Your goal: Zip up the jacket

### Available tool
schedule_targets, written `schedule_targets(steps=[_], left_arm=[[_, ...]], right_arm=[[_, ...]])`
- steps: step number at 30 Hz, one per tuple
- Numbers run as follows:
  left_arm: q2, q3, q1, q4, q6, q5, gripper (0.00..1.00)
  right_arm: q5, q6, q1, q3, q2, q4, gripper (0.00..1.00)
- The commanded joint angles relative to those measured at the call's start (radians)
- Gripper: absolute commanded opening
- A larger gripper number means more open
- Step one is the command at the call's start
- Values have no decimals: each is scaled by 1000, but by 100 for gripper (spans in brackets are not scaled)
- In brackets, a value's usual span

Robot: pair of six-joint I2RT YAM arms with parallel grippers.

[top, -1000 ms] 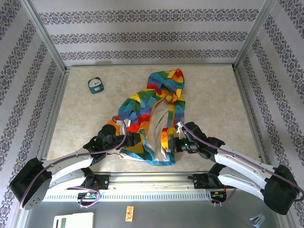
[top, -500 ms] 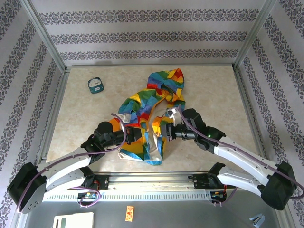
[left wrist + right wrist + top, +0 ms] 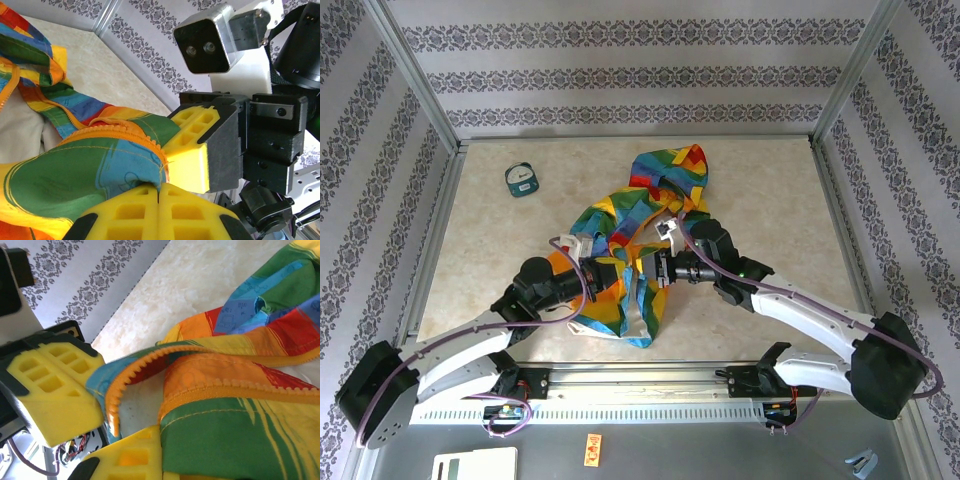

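Note:
The rainbow patchwork jacket [image 3: 645,205] lies mid-table, hood toward the far side. Its lower front is bunched between my two grippers. My left gripper [image 3: 618,275] is shut on the green-blue hem corner [image 3: 100,170], right beside the orange zipper teeth [image 3: 145,145]; its yellow fingers [image 3: 125,215] press together. My right gripper [image 3: 658,268] is shut on the other front edge, where green fabric [image 3: 235,435] covers its fingers [image 3: 132,455]. In the right wrist view the two orange zipper edges [image 3: 112,395] sit a few centimetres apart, with whitish lining between them. The grippers nearly touch.
A small round teal gadget [image 3: 523,179] sits at the far left of the table. Metal frame rails [image 3: 438,245] border the tabletop left and right. Both arms reach in from the near edge.
My right gripper has swung left and further out, carrying its jacket edge over to the left gripper. The open gap showing lining has narrowed. The left gripper rose a little.

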Motion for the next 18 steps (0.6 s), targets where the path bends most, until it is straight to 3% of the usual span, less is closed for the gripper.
schedule_targets(steps=[1, 18], left_arm=[[49, -12, 11, 162, 27, 33, 0], [299, -68, 10, 548, -54, 95, 0]], right_arm=[[-36, -28, -8, 34, 6, 88, 0], [-62, -21, -16, 13, 10, 149, 0]])
